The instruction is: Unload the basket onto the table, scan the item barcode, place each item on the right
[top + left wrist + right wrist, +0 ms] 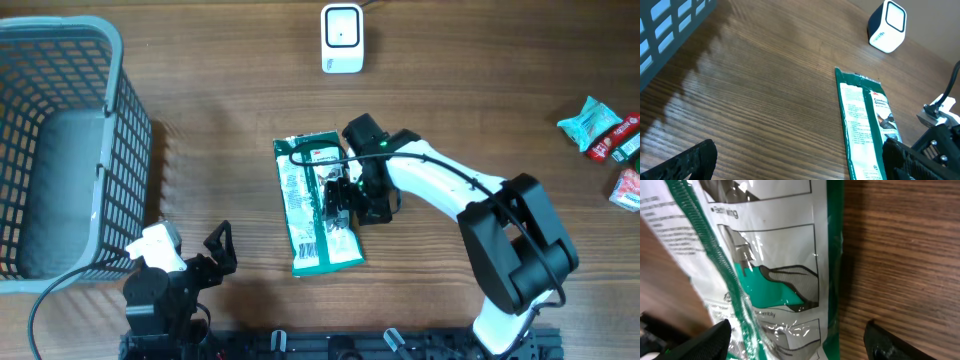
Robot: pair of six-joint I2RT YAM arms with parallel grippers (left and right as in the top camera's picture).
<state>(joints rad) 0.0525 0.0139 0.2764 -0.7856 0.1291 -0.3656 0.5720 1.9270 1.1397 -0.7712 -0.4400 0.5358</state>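
1. The left arm (160, 290) sits at the near edge of the counter (200, 90), just in front of the near right corner of the basket. The left jaws stand fully apart and hold nothing. In the left wrist view the two fingers (685, 162) frame bare wood and part of the package.

2. The right arm (440, 185) reaches from the near right side toward the middle of the counter and ends over the package (300, 215). The right jaws stand wide apart. In the right wrist view one finger (715, 337) is over the package film and the other (887, 342) is over bare wood beside the package's right edge. Neither finger presses on the film, and nothing is clamped.

3. The package is a long green and white plastic pouch at the middle of the counter. Its long axis runs near to far and its printed side faces up. Whether part of it is raised off the wood cannot be told. The print is clear enough to pick out the barcode.

4. The grey mesh basket (128, 160) occupies the left side of the counter, well apart from the package.

5. A group of snack packets (590, 122) lies at the far right edge.

6. The white scanner (341, 38) stands at the far edge, beyond the far end of the package and apart from it
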